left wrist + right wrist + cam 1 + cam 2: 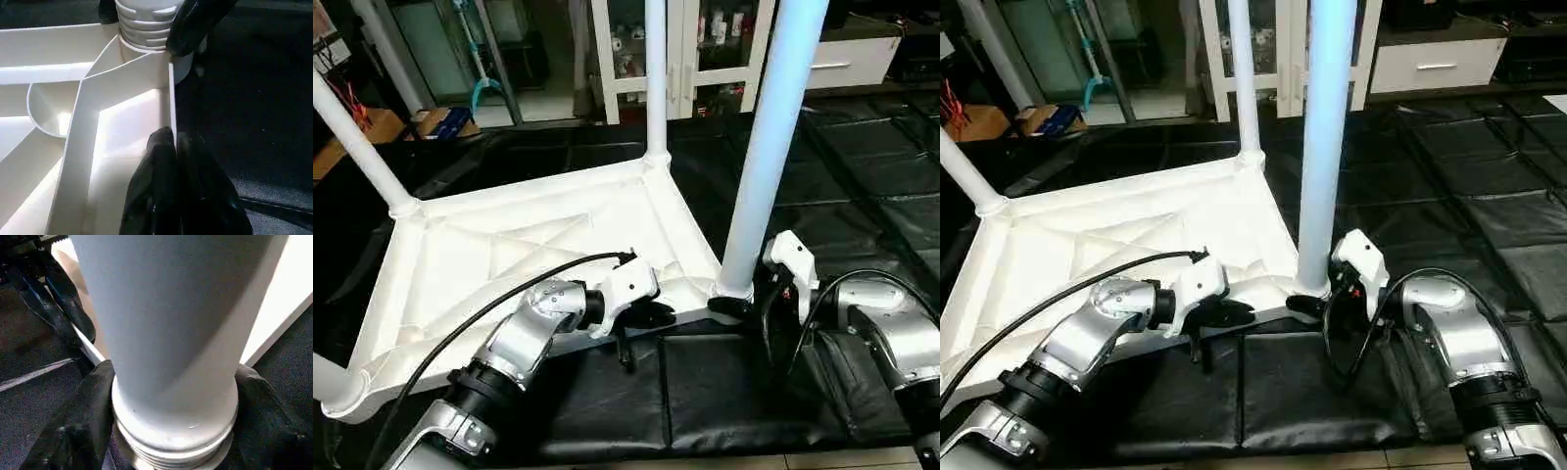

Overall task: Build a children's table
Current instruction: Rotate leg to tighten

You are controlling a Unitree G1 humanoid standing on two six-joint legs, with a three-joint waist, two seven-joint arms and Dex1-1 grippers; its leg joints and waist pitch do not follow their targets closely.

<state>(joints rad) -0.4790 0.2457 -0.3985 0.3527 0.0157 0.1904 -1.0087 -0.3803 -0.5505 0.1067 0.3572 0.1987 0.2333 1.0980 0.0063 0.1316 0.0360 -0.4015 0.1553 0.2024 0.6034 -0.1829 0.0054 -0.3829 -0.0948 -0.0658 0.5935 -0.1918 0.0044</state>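
Upside-down white tabletop [524,255] on black floor mats [724,392].
Left end effector [646,316] pinches its near rim; right end effector [171,431] clasps the nearest leg's [769,147] base.

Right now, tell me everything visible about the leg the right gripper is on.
The near-right leg is a long white tube, smooth like plastic, widening downward to a ribbed threaded base. It stands nearly upright in the upturned tabletop's corner socket, threads still exposed. The right gripper straddles its base, one black finger each side. The left gripper is closed on the tabletop's rim nearby.
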